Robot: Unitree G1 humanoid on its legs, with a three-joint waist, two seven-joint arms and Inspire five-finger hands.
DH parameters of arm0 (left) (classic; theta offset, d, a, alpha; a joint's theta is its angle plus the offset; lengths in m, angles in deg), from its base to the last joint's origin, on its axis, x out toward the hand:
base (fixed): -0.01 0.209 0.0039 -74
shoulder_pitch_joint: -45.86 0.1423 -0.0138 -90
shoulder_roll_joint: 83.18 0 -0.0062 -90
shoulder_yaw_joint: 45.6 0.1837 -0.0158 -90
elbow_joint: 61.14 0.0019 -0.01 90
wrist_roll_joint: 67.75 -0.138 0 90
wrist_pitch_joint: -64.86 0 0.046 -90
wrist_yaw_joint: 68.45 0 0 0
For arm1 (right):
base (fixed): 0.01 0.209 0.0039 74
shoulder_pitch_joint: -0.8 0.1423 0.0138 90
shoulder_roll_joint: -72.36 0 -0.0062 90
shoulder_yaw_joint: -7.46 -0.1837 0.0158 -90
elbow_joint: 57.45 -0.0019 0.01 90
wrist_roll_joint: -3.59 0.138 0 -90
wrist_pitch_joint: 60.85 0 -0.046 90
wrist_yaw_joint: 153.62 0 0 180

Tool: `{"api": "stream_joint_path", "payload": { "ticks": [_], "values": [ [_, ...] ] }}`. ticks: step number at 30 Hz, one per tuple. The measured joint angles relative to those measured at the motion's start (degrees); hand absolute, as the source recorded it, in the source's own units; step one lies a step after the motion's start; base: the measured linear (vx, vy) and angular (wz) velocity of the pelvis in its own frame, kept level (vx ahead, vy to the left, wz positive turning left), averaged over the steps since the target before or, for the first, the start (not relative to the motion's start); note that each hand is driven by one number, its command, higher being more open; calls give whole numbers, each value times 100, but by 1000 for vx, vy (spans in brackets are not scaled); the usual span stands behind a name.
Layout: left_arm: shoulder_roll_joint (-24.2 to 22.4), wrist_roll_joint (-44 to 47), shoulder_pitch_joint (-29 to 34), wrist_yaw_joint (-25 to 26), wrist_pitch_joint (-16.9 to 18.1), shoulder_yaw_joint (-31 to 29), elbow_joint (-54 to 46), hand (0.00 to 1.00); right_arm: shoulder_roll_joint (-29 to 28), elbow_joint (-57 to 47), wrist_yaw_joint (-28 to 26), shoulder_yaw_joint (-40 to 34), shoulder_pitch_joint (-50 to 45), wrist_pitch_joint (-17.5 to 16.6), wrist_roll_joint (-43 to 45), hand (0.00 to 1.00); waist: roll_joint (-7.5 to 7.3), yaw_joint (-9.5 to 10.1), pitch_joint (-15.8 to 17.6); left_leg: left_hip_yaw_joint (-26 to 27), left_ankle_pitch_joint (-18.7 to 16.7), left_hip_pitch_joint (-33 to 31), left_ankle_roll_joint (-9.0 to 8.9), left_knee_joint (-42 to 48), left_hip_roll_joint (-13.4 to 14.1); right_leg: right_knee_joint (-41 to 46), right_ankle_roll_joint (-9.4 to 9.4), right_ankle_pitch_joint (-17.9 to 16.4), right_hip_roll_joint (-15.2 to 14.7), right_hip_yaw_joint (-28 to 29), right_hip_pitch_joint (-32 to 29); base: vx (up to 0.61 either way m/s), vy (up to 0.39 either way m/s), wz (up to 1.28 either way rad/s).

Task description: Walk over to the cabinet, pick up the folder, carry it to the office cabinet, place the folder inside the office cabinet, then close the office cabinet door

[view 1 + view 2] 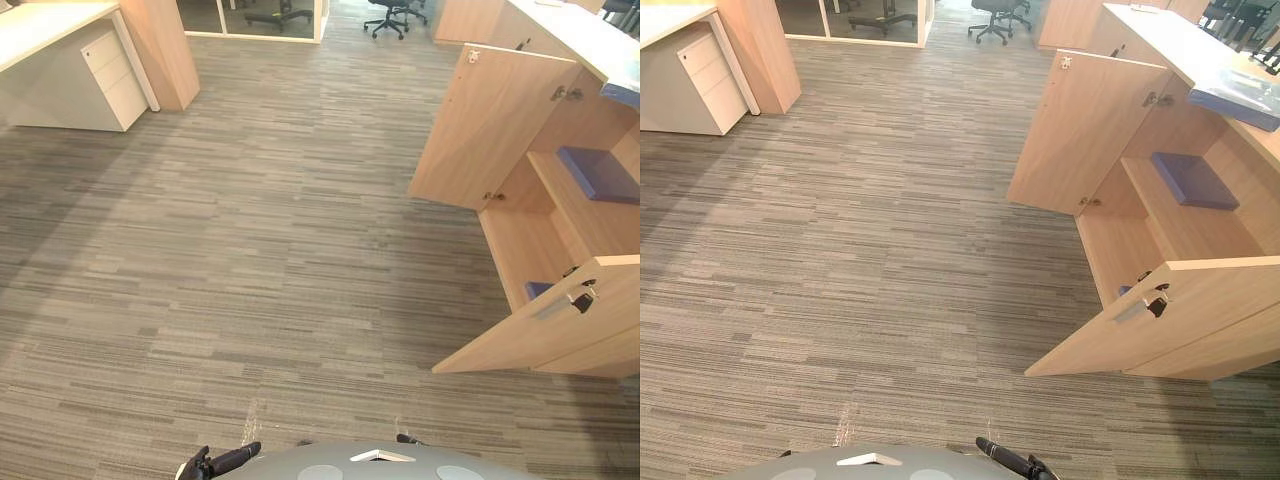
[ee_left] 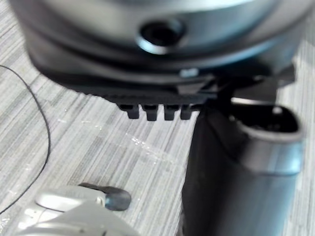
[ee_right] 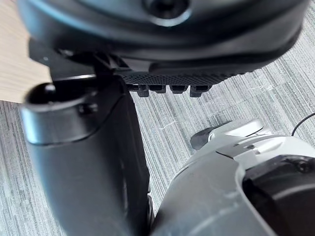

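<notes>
The wooden office cabinet (image 1: 560,230) stands at the right with both doors swung open: the far door (image 1: 490,125) and the near door (image 1: 1160,320). A blue folder (image 1: 1193,180) lies flat on its middle shelf. Another blue folder (image 1: 1240,95) rests on the cabinet top, and a blue edge (image 1: 538,290) peeks out on the lower shelf. My left hand (image 1: 215,463) hangs low by my side, fingers relaxed and holding nothing. My right hand (image 1: 1010,460) hangs likewise, open and apart from the cabinet. Each wrist view looks down past straight fingers (image 2: 157,112) at carpet.
Grey striped carpet (image 1: 260,250) stretches between me and the cabinet. A white desk with a drawer unit (image 1: 105,75) stands far left beside a wooden panel (image 1: 160,50). Office chairs (image 1: 390,15) are at the back. The near open door juts out into the floor.
</notes>
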Motion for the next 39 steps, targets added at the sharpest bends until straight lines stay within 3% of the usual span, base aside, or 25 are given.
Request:
{"api": "stream_joint_path", "payload": {
  "ticks": [11,39],
  "values": [
    [102,-27,-36,0,3,271,96,100,11,5,8,116,91,-10,-13,100,-55,-123,65,36,2,-89,-38,-2,16,-219,44,129,6,-37,3,-41,-6,-2],
    [214,-270,-138,95,85,536,103,100,33,44,19,362,187,-68,-240,100,-138,-135,175,98,-26,-14,-52,-3,22,-314,6,194,3,-83,117,-11,-7,0]
  ]
}}
